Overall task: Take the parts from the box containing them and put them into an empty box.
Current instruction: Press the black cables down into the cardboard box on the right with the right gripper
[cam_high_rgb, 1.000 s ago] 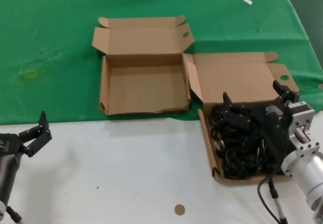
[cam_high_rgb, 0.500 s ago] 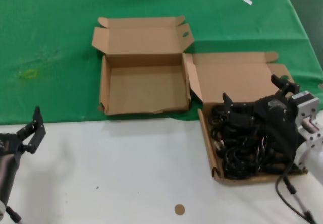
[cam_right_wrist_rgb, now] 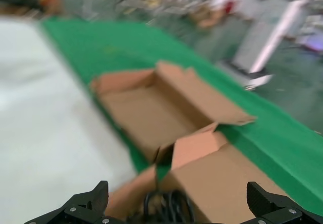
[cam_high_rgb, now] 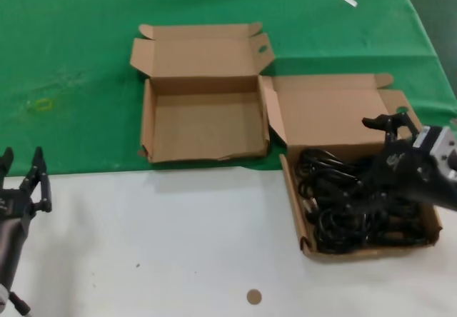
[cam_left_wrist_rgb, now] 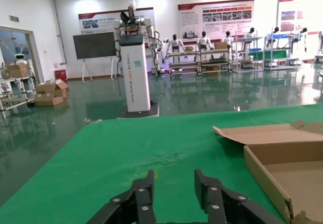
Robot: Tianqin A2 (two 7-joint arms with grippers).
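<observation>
Over the full box (cam_high_rgb: 357, 121), the right hand (cam_high_rgb: 389, 128) has turned above the cords (cam_high_rgb: 350, 206), wide open and empty; nothing lifted yet. The left hand (cam_high_rgb: 21, 181) is closing, its fingers now partly open.

No text can be read on the boxes, the cords, the green cloth or the white table in the head view. In the left wrist view, vertical lettering is carried on the white pillar (cam_left_wrist_rgb: 134, 72), and print is carried on the wall posters (cam_left_wrist_rgb: 215, 19), but none of it can be made out. A small green sign (cam_left_wrist_rgb: 14, 18) is seen on the left wall, also unreadable
</observation>
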